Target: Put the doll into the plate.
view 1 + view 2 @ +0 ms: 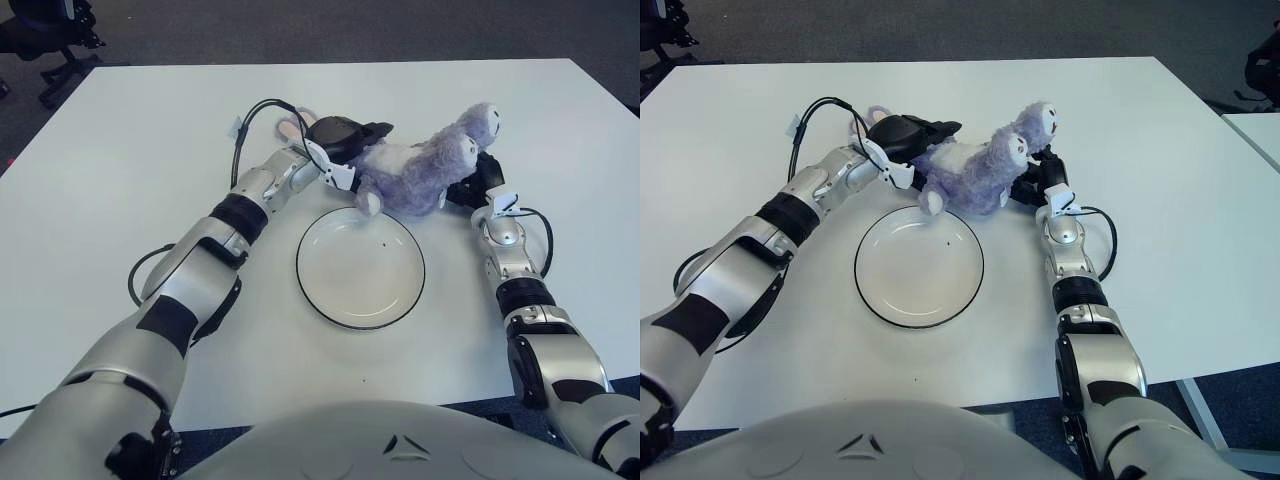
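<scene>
The purple doll is between my two hands, just past the far edge of the plate. One soft front paw hangs over the plate's far rim. My left hand is on the doll's left side, with dark fingers lying over its head end. My right hand is pressed against the doll's right side, under its two feet. My left hand is still open and does not hold the doll yet. The plate sits on the white table and has nothing in it.

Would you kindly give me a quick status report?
Left hand open at doll, not gripping yet; right hand against it. Doll just behind plate, one front paw over rim. Nothing in the way.
</scene>
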`<state>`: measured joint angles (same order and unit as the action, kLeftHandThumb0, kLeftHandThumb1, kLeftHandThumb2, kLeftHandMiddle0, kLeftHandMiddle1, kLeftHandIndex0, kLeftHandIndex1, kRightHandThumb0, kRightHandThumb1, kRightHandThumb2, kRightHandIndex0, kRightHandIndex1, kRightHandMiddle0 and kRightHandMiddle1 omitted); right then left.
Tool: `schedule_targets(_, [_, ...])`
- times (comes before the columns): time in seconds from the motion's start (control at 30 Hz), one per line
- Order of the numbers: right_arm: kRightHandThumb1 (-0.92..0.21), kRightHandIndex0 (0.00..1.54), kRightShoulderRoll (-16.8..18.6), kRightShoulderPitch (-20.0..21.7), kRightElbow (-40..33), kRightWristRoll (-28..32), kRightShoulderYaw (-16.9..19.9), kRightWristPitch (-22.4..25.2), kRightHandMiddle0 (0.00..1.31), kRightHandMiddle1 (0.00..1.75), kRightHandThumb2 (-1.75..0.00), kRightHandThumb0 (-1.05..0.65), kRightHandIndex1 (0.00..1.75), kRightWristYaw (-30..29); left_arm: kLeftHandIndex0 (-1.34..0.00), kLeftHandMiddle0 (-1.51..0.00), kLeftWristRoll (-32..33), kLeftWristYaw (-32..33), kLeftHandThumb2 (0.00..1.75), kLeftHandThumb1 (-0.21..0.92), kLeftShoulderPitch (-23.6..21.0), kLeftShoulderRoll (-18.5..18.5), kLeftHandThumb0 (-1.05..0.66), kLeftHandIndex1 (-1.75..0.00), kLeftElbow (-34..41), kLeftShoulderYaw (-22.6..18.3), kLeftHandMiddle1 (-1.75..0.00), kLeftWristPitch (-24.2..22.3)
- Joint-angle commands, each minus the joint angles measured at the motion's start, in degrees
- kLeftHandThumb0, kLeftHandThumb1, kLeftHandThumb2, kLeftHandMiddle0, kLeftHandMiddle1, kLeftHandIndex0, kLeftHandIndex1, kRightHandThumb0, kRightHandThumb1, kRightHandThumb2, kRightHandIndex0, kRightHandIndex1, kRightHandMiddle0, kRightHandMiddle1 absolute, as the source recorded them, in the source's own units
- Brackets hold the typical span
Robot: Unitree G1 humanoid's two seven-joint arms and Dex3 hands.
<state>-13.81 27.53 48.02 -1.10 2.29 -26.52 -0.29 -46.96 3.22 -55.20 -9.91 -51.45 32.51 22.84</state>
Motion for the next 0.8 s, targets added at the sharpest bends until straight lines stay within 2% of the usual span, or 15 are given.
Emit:
schedule_targets(0.0, [-0.59,0.88,1.9,-5.91,5.1,-1.33,-1.43,2.78,0.41,1.75,-0.95,-0.4,1.75,1.68,-0.3,-0.52,0.38,0.33,0.0,0.88,-2.01,2.04,-0.67,0.0,-4.47,0.89,-0.01,-0.36])
schedule_targets(0.33, [-0.59,0.89,1.82,-5.86,5.24,-1.48,-1.56,2.47,0.41,1.75,-0.96,-0.4,1.75,1.87,-0.3,-0.53,0.87,0.09,0.0,0.87,-3.92,3.3,-0.66,0.0,-9.24,1.69,0.0,-0.31])
schedule_targets(0.57, [-0.58,0.89,1.66,-5.92,5.26,-1.71,-1.81,2.13,0.41,1.75,-0.96,-0.4,1.75,2.11,-0.29,-0.61,0.03,-1.41,0.0,0.86,-6.17,4.85,-0.65,0.0,-15.26,3.86,-0.03,-1.49])
schedule_targets(0.77, [-0.58,0.89,1.65,-5.9,5.32,-1.74,-1.8,2.09,0.41,1.75,-0.96,-0.4,1.75,2.16,-0.29,-0.67,0.29,-1.1,0.0,0.85,-6.95,5.1,-0.64,0.0,-16.87,4.83,-0.05,-1.27])
